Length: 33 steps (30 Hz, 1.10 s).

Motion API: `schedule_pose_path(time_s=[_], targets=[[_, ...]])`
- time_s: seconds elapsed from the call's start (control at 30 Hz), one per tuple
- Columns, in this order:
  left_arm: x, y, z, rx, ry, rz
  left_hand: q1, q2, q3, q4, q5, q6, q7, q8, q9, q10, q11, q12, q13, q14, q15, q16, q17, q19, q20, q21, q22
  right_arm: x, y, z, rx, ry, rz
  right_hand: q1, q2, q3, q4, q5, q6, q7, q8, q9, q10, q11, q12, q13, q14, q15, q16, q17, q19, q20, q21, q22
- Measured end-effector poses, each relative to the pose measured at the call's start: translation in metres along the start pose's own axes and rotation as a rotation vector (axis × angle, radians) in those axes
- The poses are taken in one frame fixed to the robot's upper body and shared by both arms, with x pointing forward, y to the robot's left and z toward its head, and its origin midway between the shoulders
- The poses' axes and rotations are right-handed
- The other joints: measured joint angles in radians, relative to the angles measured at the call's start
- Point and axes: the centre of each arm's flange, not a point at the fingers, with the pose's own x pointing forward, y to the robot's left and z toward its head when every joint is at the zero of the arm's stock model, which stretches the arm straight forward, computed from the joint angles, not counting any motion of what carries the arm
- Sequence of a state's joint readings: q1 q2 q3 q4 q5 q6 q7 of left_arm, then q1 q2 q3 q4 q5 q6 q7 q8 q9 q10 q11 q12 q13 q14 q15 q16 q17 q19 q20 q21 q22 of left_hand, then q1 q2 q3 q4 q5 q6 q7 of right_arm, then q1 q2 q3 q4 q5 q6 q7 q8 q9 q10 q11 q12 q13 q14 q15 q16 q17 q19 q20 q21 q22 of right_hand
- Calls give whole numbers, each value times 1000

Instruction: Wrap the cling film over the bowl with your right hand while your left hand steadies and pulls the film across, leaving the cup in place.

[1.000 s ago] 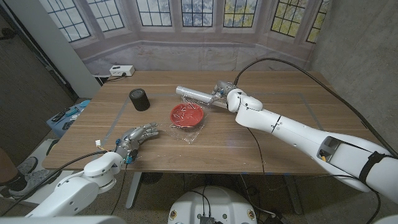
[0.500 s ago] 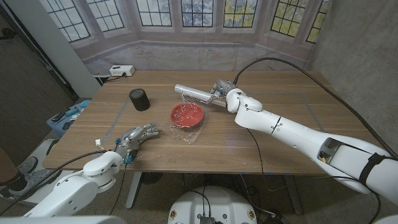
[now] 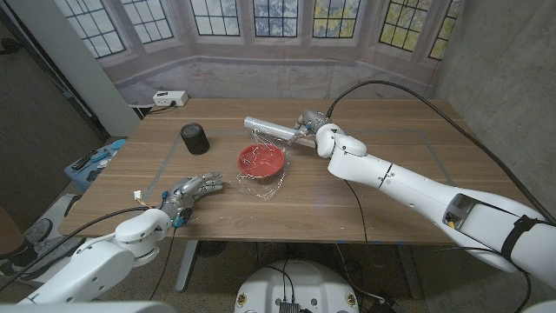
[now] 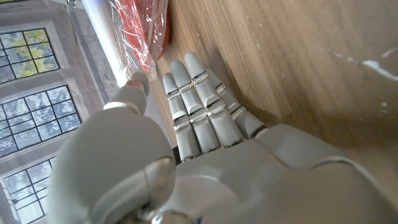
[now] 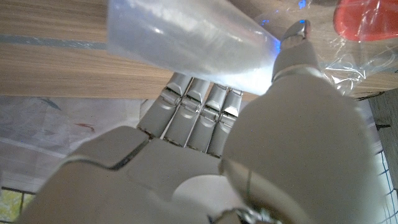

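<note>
A red bowl (image 3: 261,161) sits mid-table with clear cling film (image 3: 261,185) draped over it and spilling onto the wood in front. My right hand (image 3: 314,129) holds the cling film roll (image 3: 270,129) behind the bowl; the roll (image 5: 186,37) lies across its fingers (image 5: 199,115). My left hand (image 3: 193,191) is on the table to the left of the film's loose edge, fingers stretched toward the bowl (image 4: 146,28), holding nothing. The black cup (image 3: 195,139) stands at the back left of the bowl.
A white box (image 3: 169,99) lies at the table's far left corner. Tape lines (image 3: 162,169) mark a rectangle on the wooden table (image 3: 382,217). A blue bin (image 3: 94,165) stands off the left edge.
The right hand still holds the roll behind the bowl. The left hand stays in place.
</note>
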<state>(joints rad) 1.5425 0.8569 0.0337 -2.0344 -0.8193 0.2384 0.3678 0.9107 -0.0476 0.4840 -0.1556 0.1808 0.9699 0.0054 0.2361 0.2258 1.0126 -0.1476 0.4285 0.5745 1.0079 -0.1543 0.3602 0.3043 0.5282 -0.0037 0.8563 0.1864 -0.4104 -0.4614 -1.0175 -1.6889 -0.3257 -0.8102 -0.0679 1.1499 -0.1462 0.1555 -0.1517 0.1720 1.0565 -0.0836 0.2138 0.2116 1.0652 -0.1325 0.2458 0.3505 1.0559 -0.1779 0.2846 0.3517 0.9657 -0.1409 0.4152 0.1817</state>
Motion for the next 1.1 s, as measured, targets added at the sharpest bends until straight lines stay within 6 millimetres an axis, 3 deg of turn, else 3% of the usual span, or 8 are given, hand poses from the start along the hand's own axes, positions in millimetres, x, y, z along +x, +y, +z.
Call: schedule_pose_path(time_s=[0.17, 0.2, 0.23, 0.4, 1.1], targets=[[0, 0, 0, 7, 1, -2, 0, 0, 0, 0, 0, 0, 0, 0, 0, 0, 0, 0, 0, 5, -1, 0, 0, -14, 15, -2, 0, 0, 0, 0, 3, 0, 0, 0, 0, 0, 0, 0, 3, 3, -2, 0, 0, 0, 0, 0, 0, 0, 0, 0, 0, 0, 0, 0], [0, 0, 0, 8, 1, -2, 0, 0, 0, 0, 0, 0, 0, 0, 0, 0, 0, 0, 0, 5, -1, 0, 0, -30, 30, -2, 0, 0, 0, 0, 4, 1, 0, 0, 0, 0, 0, 0, 3, 3, -3, 0, 0, 0, 0, 0, 0, 0, 0, 0, 0, 0, 0, 0], [1, 2, 17, 20, -33, -3, 0, 0, 0, 0, 0, 0, 0, 0, 0, 0, 0, 0, 0, 5, -1, 0, 0, -30, 31, -2, 0, 0, -1, 0, 4, -1, -10, 0, 0, 0, 0, 0, 3, 3, -3, 0, 0, 0, 0, 0, 0, 0, 0, 0, 0, 0, 0, 0], [2, 3, 21, 29, -43, -5, 0, 0, 0, 0, 0, 2, 2, 0, 0, 0, 0, 0, 0, 5, -1, 0, 0, -44, 45, -1, 0, 0, -1, 2, 7, -2, -13, 0, 0, 0, 0, 0, 3, 3, -1, 0, 3, -2, 0, 0, 0, 0, -3, 4, 0, 0, 0, 0], [13, 16, 46, 70, -98, -22, 4, -4, 4, -4, 0, 10, 9, 0, 0, 12, 10, 0, 3, 9, 2, 0, 7, -40, 41, 3, 0, 0, -2, 8, 14, 12, -49, 1, -1, 0, 0, 2, 3, 3, 1, 0, 6, -6, -4, 0, 0, 0, -4, 3, 0, 0, 0, 0]])
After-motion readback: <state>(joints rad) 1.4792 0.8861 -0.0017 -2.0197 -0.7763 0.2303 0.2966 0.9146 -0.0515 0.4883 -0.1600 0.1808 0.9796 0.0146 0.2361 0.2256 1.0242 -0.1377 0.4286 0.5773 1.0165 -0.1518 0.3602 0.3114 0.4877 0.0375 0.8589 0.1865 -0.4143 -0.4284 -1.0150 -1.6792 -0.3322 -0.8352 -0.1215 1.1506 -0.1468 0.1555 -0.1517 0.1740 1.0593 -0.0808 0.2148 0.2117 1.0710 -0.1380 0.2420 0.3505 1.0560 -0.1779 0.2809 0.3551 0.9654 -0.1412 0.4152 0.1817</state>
